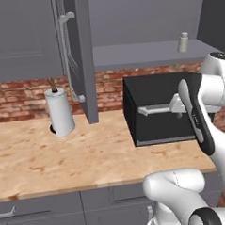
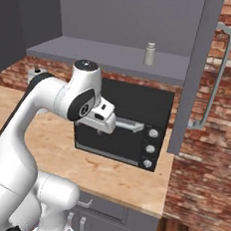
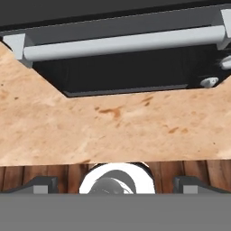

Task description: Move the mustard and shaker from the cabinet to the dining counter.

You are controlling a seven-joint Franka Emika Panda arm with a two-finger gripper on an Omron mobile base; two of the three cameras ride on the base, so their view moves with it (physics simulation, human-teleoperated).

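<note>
While the shaker (image 2: 150, 54) is seen upright on the shelf of the open cabinet (image 2: 191, 80), the claw (image 3: 115, 184) is held wide open and empty above the wooden bench (image 3: 113, 131), facing the black oven (image 2: 124, 123).

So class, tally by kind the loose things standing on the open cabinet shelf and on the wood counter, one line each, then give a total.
Small grey-silver cylindrical shaker on the grey cabinet shelf: 1
Black countertop oven with silver handle: 1
White paper towel roll on the light wood counter: 1
Total: 3
</note>
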